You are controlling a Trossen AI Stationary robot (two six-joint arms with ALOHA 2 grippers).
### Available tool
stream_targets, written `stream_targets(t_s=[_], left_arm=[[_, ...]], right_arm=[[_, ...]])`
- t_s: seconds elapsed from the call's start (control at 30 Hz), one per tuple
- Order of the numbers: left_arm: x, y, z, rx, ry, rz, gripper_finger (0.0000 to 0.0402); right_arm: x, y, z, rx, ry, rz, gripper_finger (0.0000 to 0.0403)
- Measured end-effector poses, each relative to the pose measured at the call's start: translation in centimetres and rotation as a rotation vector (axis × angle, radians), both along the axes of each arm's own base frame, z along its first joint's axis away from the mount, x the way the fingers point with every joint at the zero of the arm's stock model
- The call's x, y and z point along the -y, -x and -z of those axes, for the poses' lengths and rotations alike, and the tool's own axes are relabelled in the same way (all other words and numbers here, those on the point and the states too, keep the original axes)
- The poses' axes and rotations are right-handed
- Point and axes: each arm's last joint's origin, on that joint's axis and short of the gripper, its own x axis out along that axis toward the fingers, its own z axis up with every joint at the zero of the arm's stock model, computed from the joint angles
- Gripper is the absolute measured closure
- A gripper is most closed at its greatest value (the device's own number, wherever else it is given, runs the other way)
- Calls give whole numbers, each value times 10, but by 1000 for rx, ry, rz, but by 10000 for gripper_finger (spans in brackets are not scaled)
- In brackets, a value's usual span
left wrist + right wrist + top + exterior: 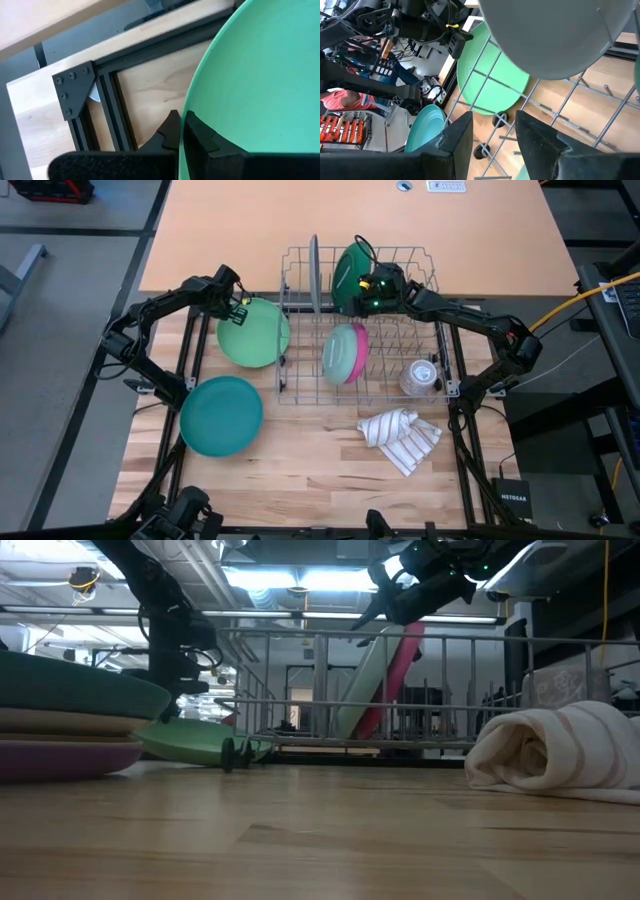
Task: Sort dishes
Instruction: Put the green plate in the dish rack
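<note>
My left gripper [242, 310] is shut on a light green plate [254, 333] just left of the wire dish rack [430, 395]. A stack of dishes with a teal plate [221, 416] on top lies at the near left. In the rack, a grey plate [314, 272] and a dark green plate [349, 272] stand on edge at the far end. A pink dish [350, 352] leans on a light green one in the middle. My right gripper [358, 290] is open and empty above the rack, beside the dark green plate. My left gripper pinches the light green plate's far-left rim [186, 107], one finger [170, 131] outside and under the rim and the other [202, 137] on the plate's inner face. In the low view the plate [190, 740] sits tilted, low by the rack's left side; whether it rests there, I cannot tell.
A small clear glass cup [420, 377] stands in the rack's near right corner. A white striped cloth [400, 437] lies rolled on the table in front of the rack. In the low view the stack [60, 725] shows teal, brown and purple dishes. Black frame rails [193, 345] run along the table's sides.
</note>
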Motion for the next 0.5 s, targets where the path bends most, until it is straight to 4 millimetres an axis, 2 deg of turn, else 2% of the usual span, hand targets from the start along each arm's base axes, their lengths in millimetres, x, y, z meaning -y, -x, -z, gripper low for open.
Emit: stream_targets(t_s=[0.13, 0.3, 0.5], left_arm=[[0, 0, 0, 2, -6, -2, 401], [9, -8, -1, 14, 35, 44, 401], [23, -22, -12, -18, 12, 240, 401]], right_arm=[[-1, 0, 1, -8, -18, -18, 251], [-1, 0, 1, -6, -17, -19, 251], [-1, 0, 1, -6, -22, -24, 251]])
